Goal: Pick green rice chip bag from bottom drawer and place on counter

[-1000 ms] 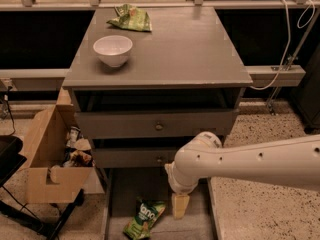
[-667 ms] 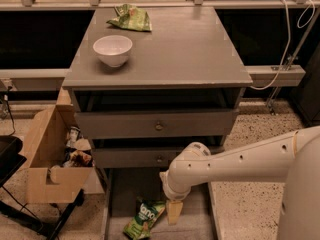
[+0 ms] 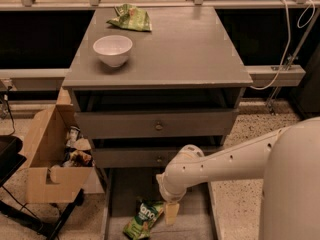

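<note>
The tool [image 3: 171, 213] sits further left and lower in the bottom drawer [image 3: 194, 225] than before, now just beside the green rice chip bag [image 3: 144, 219].

My one camera looks down from high in front of the grey drawer cabinet [image 3: 125, 125], fairly near; my jaws hang low over its deep bottom drawer [image 3: 192, 225].

Green chip bag [image 3: 144, 219]: glossy, dark green patch, white lettering, crumpled; lies flat and slanted on drawer floor, bottom centre of frame. Bottom drawer [image 3: 125, 194]: pulled open, deep, flat grey floor. Tabletop [image 3: 185, 44]: flat grey square, upper centre. Gripper [image 3: 171, 215]: just right of bag, over drawer floor.
</note>
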Motion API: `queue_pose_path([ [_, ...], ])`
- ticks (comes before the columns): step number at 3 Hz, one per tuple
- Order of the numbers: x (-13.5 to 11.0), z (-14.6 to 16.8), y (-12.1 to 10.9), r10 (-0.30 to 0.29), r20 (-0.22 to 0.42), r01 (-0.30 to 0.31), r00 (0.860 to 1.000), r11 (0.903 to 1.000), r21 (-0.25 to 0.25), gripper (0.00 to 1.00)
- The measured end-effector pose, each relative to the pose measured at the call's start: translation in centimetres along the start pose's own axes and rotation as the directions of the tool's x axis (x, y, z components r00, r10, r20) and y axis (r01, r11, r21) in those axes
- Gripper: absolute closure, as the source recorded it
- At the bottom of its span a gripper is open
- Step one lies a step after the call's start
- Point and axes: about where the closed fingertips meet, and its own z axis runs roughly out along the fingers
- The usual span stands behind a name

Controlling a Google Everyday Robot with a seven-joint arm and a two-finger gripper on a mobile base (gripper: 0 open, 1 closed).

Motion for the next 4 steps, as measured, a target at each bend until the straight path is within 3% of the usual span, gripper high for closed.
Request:
queue_pose_path([
  [1, 0.6, 3.9, -0.9, -0.073, 0.007, 0.073, 0.997, 0.9974, -0.001, 0.00],
  [2, 1.2, 8.4, -1.8, -0.198, 0.017, 0.198, 0.980, 0.9802, 0.002, 0.00],
  [4, 2.1, 15.9, -3.7, -0.351, 0.035, 0.351, 0.936, 0.9365, 0.009, 0.00],
])
